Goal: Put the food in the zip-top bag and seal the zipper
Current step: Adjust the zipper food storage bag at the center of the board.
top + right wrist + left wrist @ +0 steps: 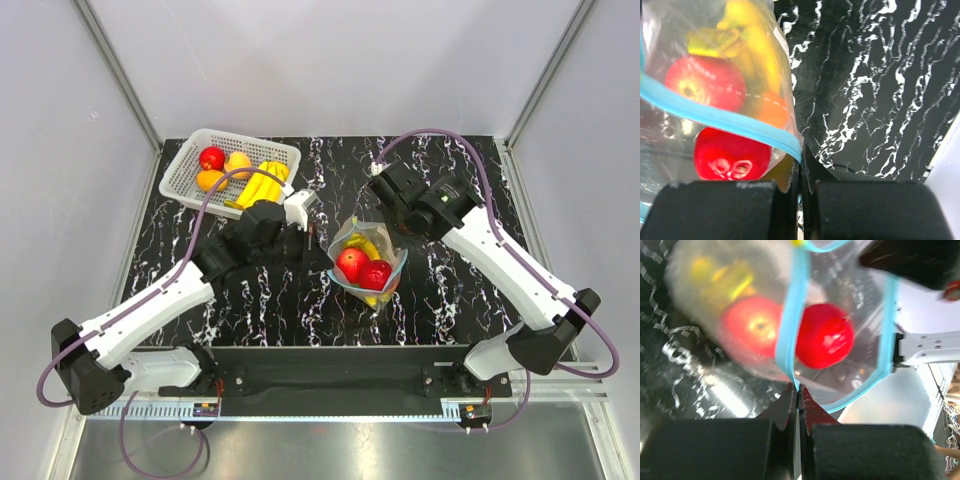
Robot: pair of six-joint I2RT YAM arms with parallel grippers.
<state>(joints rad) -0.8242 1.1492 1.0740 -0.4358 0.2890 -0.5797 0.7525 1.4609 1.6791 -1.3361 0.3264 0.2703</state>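
The clear zip-top bag (367, 263) sits mid-table holding two red apples (352, 263), a banana bunch (365, 243) and an orange fruit (771, 111). Its blue zipper (790, 325) gapes open in a loop. My left gripper (800, 388) is shut on the zipper strip at the bag's left side; in the top view (322, 243) it reaches in from the left. My right gripper (800, 162) is shut on the zipper's other end (785, 141); in the top view (400, 228) it is at the bag's upper right.
A white lattice basket (187, 160) at the back left holds a red apple (211, 158), orange and peach fruits (238, 162) and a banana bunch (262, 182). The black marbled table (450, 290) has grey walls behind and at both sides.
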